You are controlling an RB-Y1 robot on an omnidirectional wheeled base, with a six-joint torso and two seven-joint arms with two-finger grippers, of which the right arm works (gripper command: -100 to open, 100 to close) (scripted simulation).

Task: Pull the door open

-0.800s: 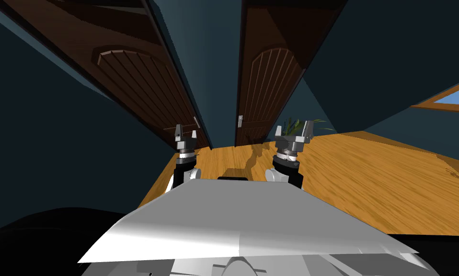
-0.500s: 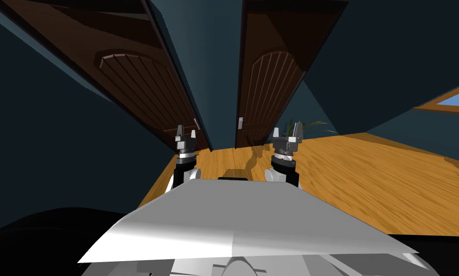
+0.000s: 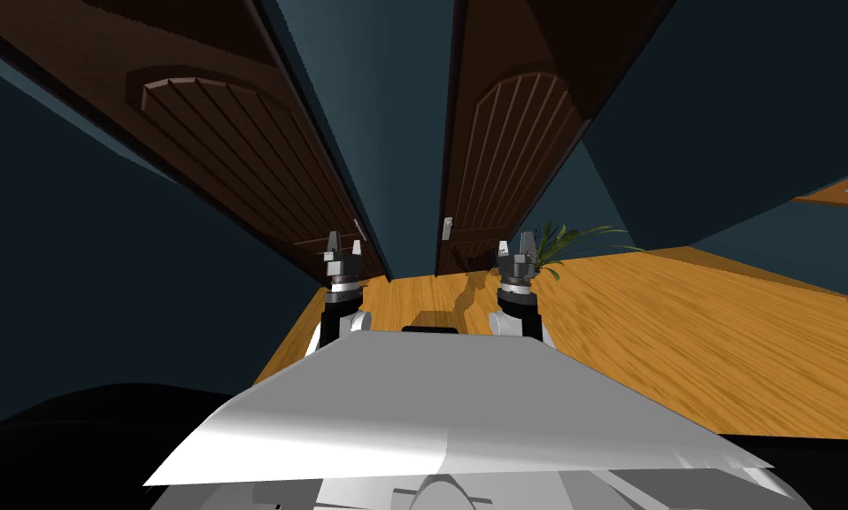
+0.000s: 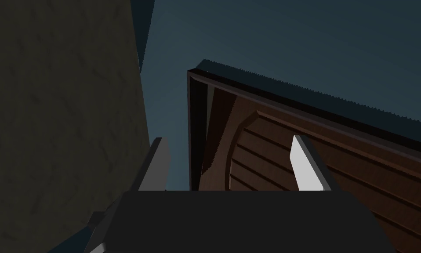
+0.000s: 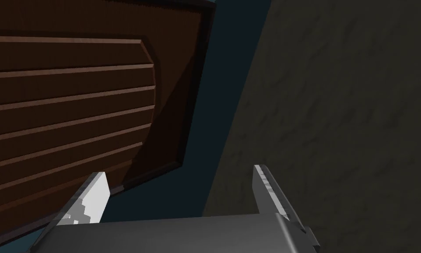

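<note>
Two dark brown doors with arched, slatted panels stand side by side on a dark teal wall in the upper middle of the head view. Nothing there marks which of them is the one to pull. The right-hand door (image 3: 493, 168) runs from the top centre down to the floor, with a small light grey handle (image 3: 447, 228) near its left edge, just above mid-frame. The left-hand door (image 3: 236, 150) slants from the upper left toward the centre, and its thin handle (image 3: 358, 227) sits by its lower right edge. Both doors look shut in their frames.

The left end effector (image 3: 343, 251) stands just below the left-hand door's thin handle in the frame. Its fingers are spread and nothing is between them. The right end effector (image 3: 517, 246) shows to the right of the light grey handle, in front of the right-hand door's lower right corner, also spread and empty.

In the left wrist view the fingers (image 4: 308, 164) stand wide apart before the top corner of a slatted panel (image 4: 293, 145), with a dim olive-grey plane (image 4: 60, 110) off to one side. The right wrist view shows the same kind of panel corner (image 5: 69, 101) behind one finger (image 5: 91, 197). I cannot tell which door either view shows.

A green plant (image 3: 562, 241) stands just right of the right end effector. The wooden floor (image 3: 679, 328) fills the lower right, and a window frame (image 3: 843, 188) touches the right edge.
</note>
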